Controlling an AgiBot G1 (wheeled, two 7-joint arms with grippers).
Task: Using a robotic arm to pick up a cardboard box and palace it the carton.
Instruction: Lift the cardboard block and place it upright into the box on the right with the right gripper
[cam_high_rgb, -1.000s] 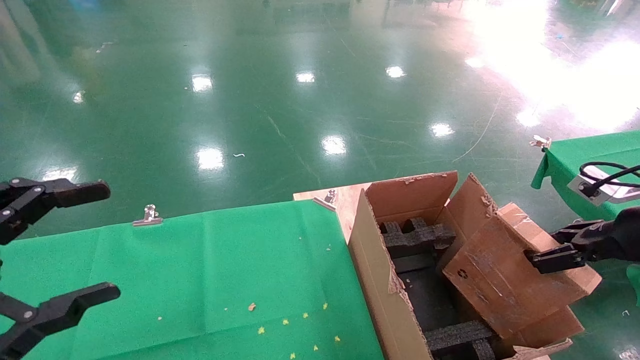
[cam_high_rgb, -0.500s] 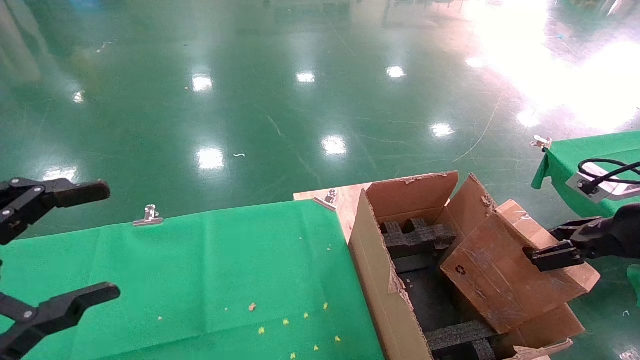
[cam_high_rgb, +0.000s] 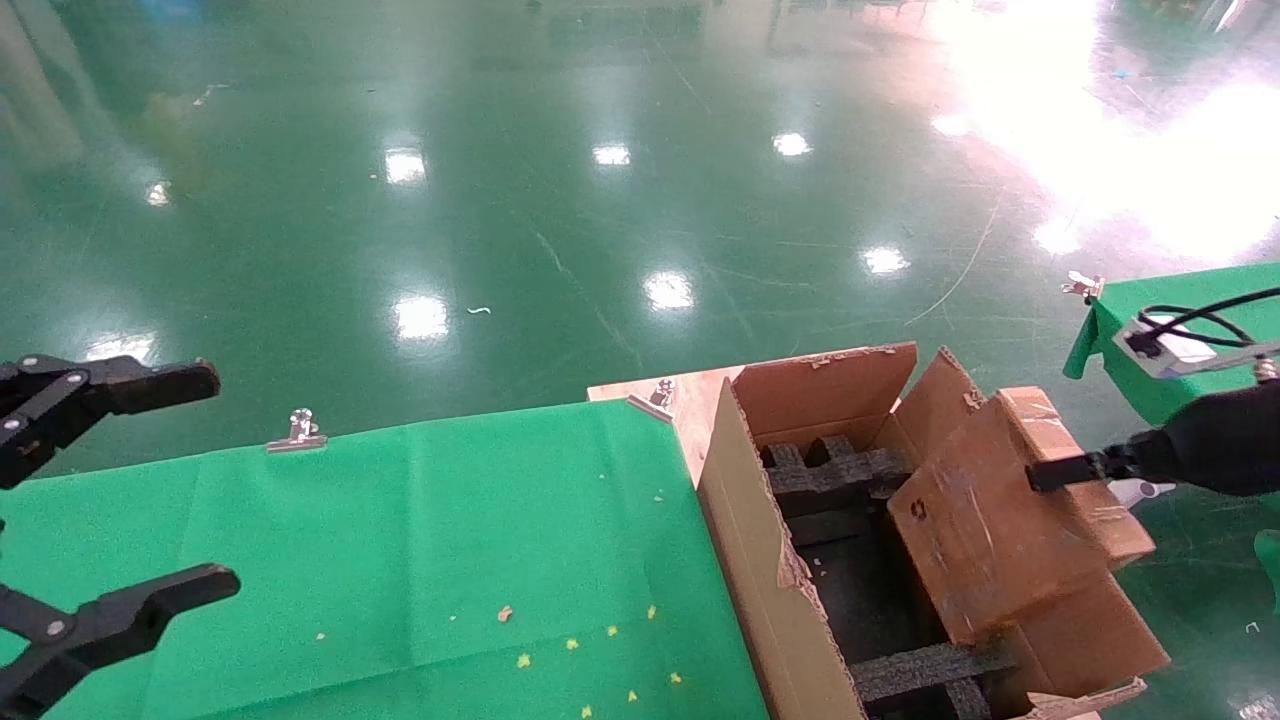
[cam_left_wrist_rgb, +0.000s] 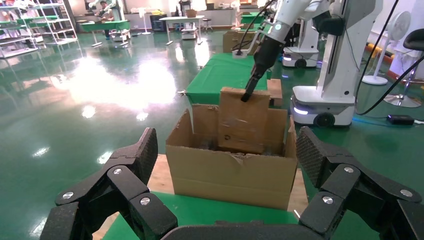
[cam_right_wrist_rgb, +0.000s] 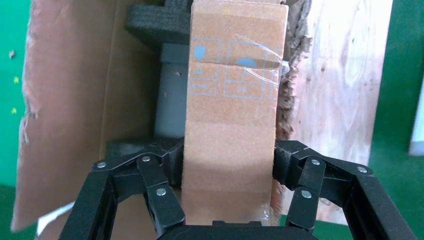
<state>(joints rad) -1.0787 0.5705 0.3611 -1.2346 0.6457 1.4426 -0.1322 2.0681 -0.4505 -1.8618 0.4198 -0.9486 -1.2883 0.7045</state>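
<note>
Right hand (cam_high_rgb: 1050, 473) gripping tilted cardboard box (cam_high_rgb: 985, 530) over open carton (cam_high_rgb: 760, 560), left hand (cam_high_rgb: 120, 480) parked open

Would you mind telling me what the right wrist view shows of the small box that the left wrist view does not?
Only the right wrist view shows the right pincer shut across the narrow side of the small box, and the blue printed symbols and clear tape on that face. Only the left wrist view shows the white arm reaching down to the box from above, and the open left pincer. Both show the box upright in the open carton.
</note>
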